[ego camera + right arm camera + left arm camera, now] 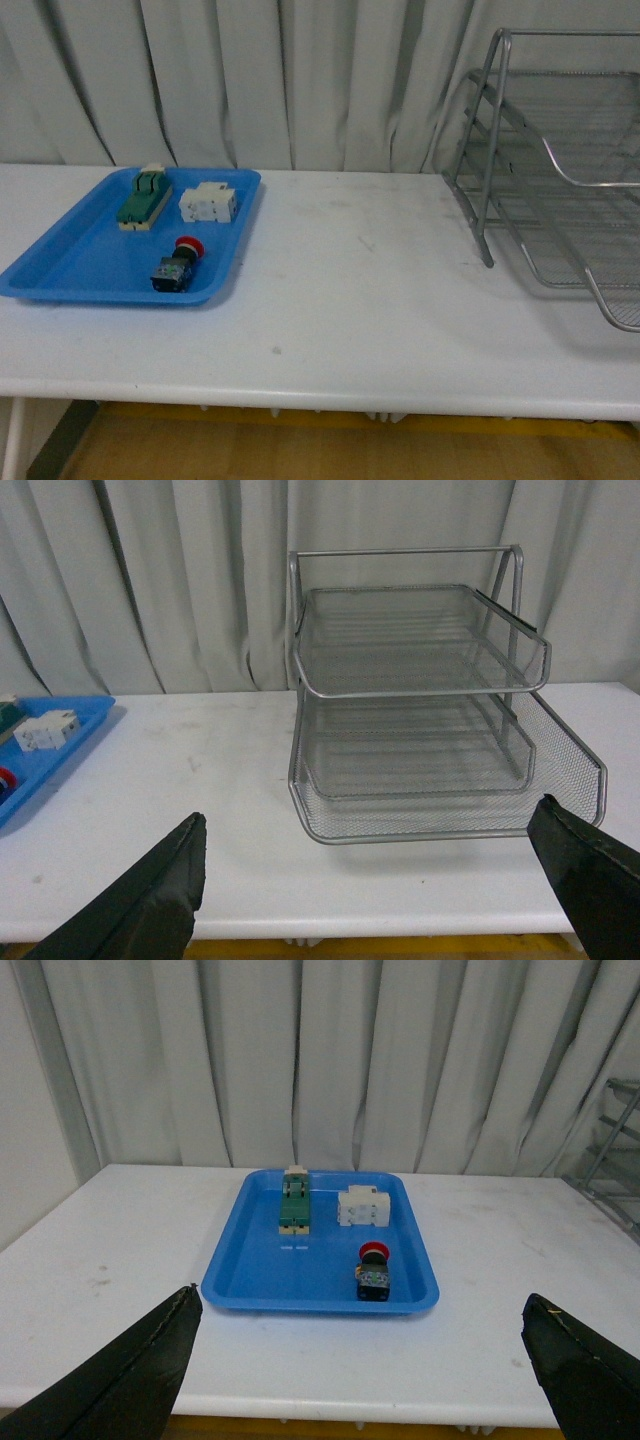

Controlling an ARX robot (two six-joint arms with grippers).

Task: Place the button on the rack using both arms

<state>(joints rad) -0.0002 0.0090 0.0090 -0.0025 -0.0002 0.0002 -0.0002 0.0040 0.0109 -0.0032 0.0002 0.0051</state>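
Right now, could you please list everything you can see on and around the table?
button: one, red cap on black body, near part of the tray
terminal block: one, white, far part of the tray
switch block: one, green and cream, in the tray beside the terminal block
tray: one, blue, left side of the table
rack: one, silver wire mesh, two tiers, right side of the table
table: one, white
curtain: pale grey, behind the table
left gripper: one, black, open, facing the tray
right gripper: one, black, open, facing the rack
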